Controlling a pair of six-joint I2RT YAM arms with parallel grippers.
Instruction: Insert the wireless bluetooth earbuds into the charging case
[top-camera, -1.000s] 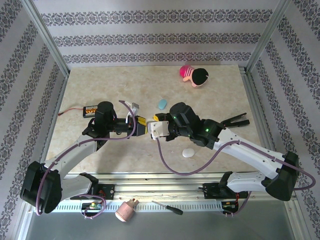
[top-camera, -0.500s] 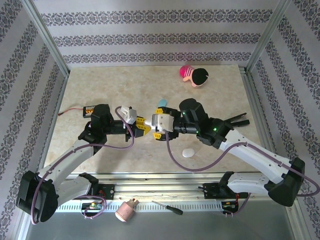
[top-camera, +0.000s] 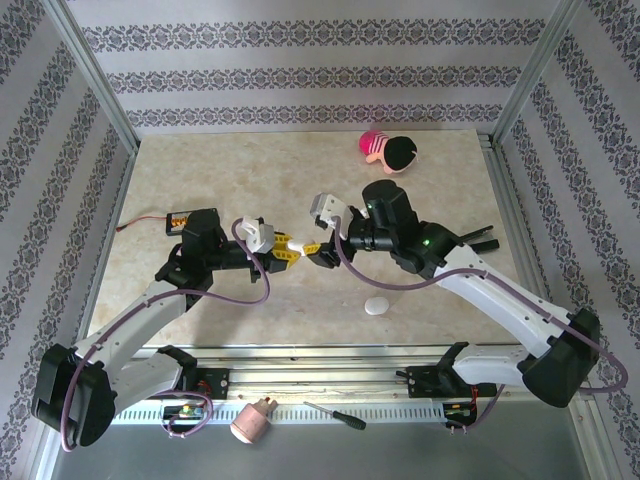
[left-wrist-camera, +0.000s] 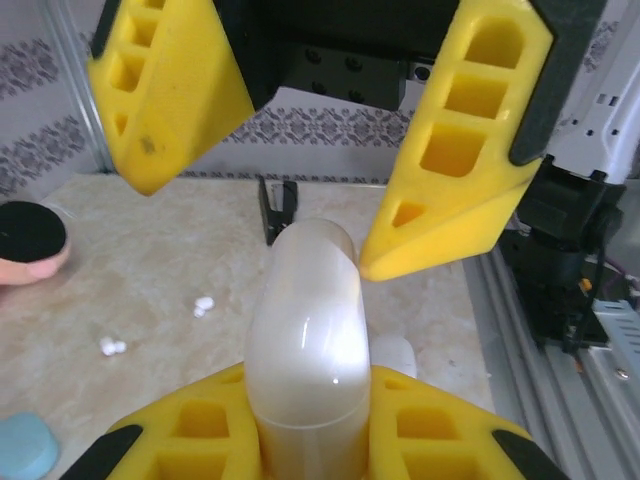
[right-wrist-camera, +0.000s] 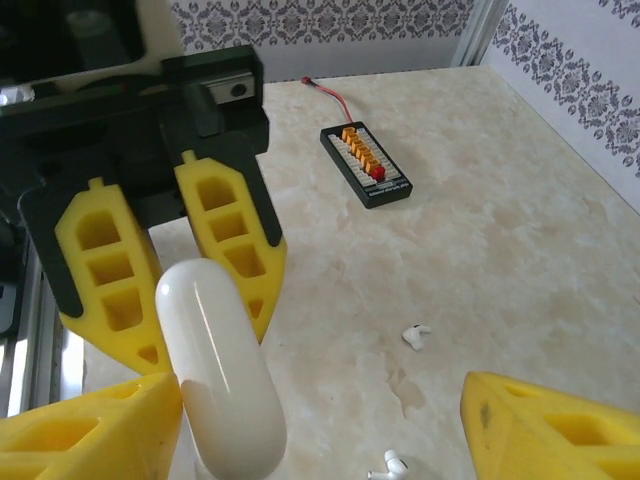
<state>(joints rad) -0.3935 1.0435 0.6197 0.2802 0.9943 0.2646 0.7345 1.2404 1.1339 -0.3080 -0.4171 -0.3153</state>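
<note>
Top external puts your two grippers nose to nose over the middle of the table (top-camera: 200, 170). The left gripper (top-camera: 283, 251) is pinching a white charging case (top-camera: 298, 243) whose free end points at the right gripper (top-camera: 316, 247), but from up here you cannot judge how the right one's jaws stand. Your right wrist view settles that: its own yellow fingers are spread wide, one just beside the case's rounded end and the other well apart from it, while the left gripper's fingers press on the case from both sides. That view also gives you two white earbuds (right-wrist-camera: 416, 335) lying loose on the table, between the grippers and the connector board (right-wrist-camera: 365, 165) by the left edge; from above they are too small to pick out. Your left wrist view looks the other way and shows two more loose white pieces (left-wrist-camera: 110, 347) on the table beyond the held case, with a blue case (left-wrist-camera: 25, 450) near them. From above you also get a second white case (top-camera: 376, 306) near the front edge and a plush toy (top-camera: 388, 150) at the far edge.
</note>
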